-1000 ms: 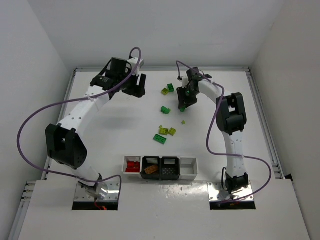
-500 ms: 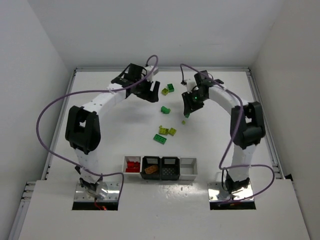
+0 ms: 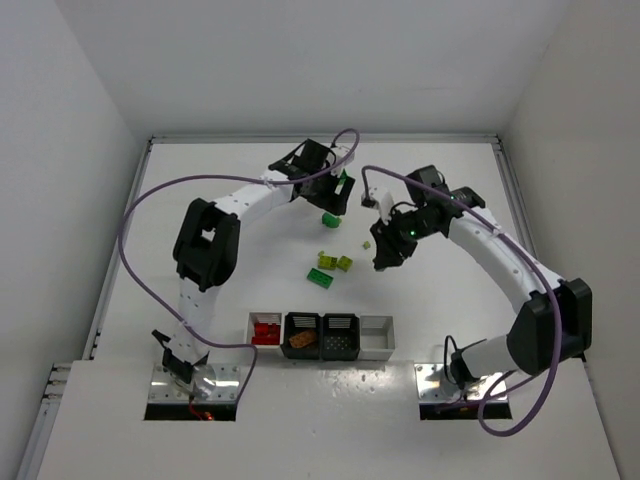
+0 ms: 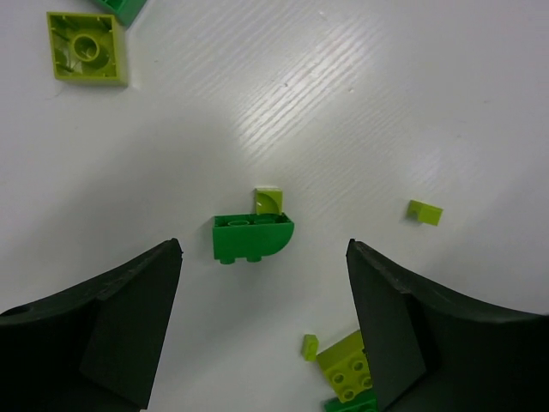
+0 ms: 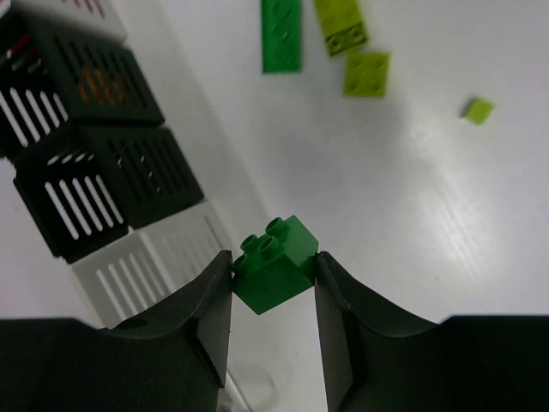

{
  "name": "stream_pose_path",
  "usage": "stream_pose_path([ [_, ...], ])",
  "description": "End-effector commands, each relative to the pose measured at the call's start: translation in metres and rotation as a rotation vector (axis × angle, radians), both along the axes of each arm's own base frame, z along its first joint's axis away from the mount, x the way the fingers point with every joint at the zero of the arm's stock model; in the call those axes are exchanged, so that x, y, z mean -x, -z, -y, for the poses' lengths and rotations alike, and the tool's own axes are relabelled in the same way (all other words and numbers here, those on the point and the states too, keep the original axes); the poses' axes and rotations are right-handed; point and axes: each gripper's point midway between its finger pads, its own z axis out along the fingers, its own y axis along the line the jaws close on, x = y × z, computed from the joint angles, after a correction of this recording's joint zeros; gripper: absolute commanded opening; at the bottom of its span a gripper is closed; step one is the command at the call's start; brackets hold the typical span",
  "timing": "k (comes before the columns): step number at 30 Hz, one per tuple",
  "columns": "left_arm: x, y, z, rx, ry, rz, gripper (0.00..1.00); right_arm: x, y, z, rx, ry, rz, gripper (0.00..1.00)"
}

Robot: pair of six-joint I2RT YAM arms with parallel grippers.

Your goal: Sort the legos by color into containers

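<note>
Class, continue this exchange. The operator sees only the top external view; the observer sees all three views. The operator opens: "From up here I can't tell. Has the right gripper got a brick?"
Observer: Yes. The right wrist view shows the right gripper shut on a green brick, studs up, pinched between both fingers.
Operator: Is the left gripper holding one too?
Observer: No. The left gripper is open and empty. A rounded green brick lies on the table, in line with the gap between its fingers.
Operator: Is that brick lying alone?
Observer: Not quite. A small yellow-green piece sits against its far edge and appears to touch it.
</note>
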Motion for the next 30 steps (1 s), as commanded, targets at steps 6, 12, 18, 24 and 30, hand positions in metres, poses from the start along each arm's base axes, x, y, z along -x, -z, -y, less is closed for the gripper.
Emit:
stream_pose_path([
  [6,-0.015,0.007,0.010,-0.064,-0.049,0.066,0.84,0.042,0.019,-0.013,0.026,-0.149,0.009,0.02],
  [12,-0.017,0.022,0.009,-0.088,-0.048,0.054,0.84,0.055,0.025,-0.024,0.035,-0.199,0.005,0.02],
  [18,-0.013,0.031,0.006,-0.104,-0.046,0.031,0.79,0.062,0.034,-0.024,0.084,-0.241,0.018,0.02],
  [24,-0.011,0.036,0.009,-0.101,-0.025,0.021,0.69,0.076,0.038,-0.017,0.104,-0.269,-0.009,0.02],
  [30,-0.007,0.045,0.009,-0.104,-0.016,0.000,0.65,0.088,0.033,-0.016,0.094,-0.295,-0.030,0.02],
])
